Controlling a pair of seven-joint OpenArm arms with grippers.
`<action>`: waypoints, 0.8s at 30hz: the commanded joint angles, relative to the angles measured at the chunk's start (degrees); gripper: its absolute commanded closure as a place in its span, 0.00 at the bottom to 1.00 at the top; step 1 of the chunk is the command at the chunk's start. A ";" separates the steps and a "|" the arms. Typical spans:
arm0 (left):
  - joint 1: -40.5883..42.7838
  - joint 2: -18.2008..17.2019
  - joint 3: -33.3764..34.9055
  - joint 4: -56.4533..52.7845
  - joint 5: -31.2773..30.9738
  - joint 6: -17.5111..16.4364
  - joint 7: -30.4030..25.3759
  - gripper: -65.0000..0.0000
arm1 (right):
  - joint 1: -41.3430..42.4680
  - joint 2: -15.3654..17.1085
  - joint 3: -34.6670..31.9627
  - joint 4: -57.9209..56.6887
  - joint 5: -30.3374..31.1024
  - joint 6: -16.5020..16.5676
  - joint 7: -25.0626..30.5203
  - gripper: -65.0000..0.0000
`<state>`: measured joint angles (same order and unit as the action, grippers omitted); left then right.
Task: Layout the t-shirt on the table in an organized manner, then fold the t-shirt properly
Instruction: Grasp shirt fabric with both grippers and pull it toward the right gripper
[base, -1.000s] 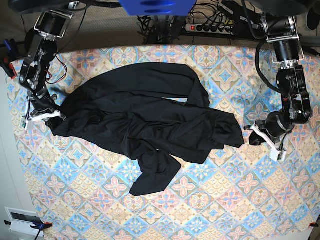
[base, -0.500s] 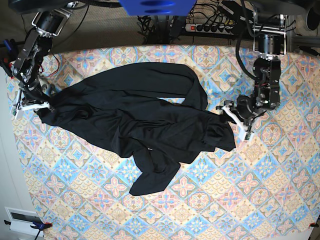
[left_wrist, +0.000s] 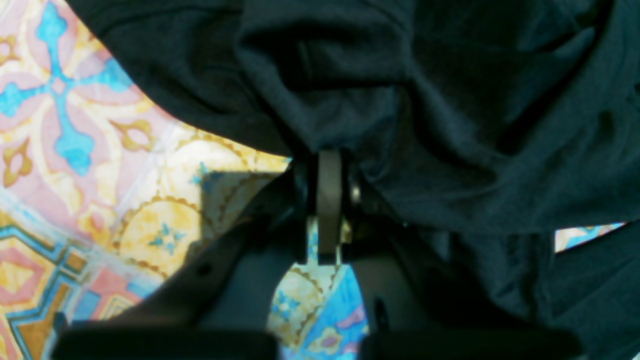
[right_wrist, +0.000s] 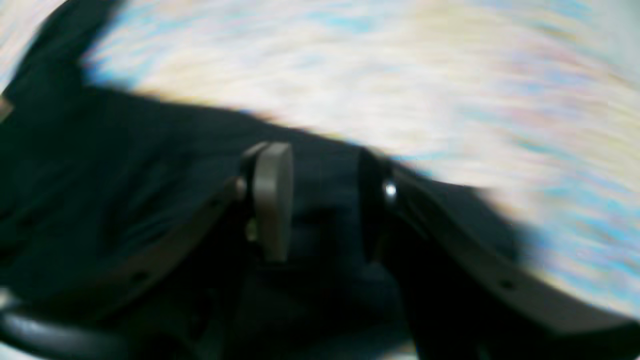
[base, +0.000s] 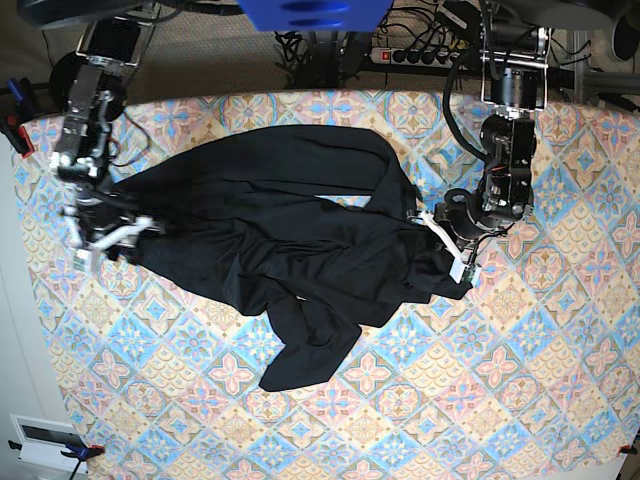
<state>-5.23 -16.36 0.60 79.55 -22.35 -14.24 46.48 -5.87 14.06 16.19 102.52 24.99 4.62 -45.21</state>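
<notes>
On the table (base: 560, 400), the t-shirt (base: 290, 240) lies crumpled near the middle, sleeves and hem bunched; nothing has been laid flat or folded. Its side edge is pinched between the pressed-together fingers of the left gripper (left_wrist: 329, 165). The right gripper (right_wrist: 320, 200) is spread, with black cloth seen between its fingers.

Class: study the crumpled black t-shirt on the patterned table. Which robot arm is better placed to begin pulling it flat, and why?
The left. Its gripper is shut on the edge of the soft black t-shirt. The right gripper straddles cloth with its jaws apart, gripping nothing yet.
</notes>
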 joint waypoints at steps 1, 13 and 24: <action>0.27 -1.27 -0.29 0.94 -0.02 -0.13 0.60 1.00 | 0.73 1.10 -1.20 1.08 -0.33 -0.18 1.30 0.67; 12.66 -12.61 -11.28 10.52 -12.51 -0.22 0.60 1.00 | 5.12 1.19 -19.48 -0.23 -10.53 10.37 1.39 0.67; 27.87 -19.90 -22.97 16.58 -19.54 -0.22 0.60 1.00 | 5.56 1.19 -32.40 -0.67 -10.62 16.96 1.30 0.68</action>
<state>23.00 -34.81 -21.61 95.15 -41.58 -14.55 48.05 -1.15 15.00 -16.67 100.84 13.91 21.34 -45.01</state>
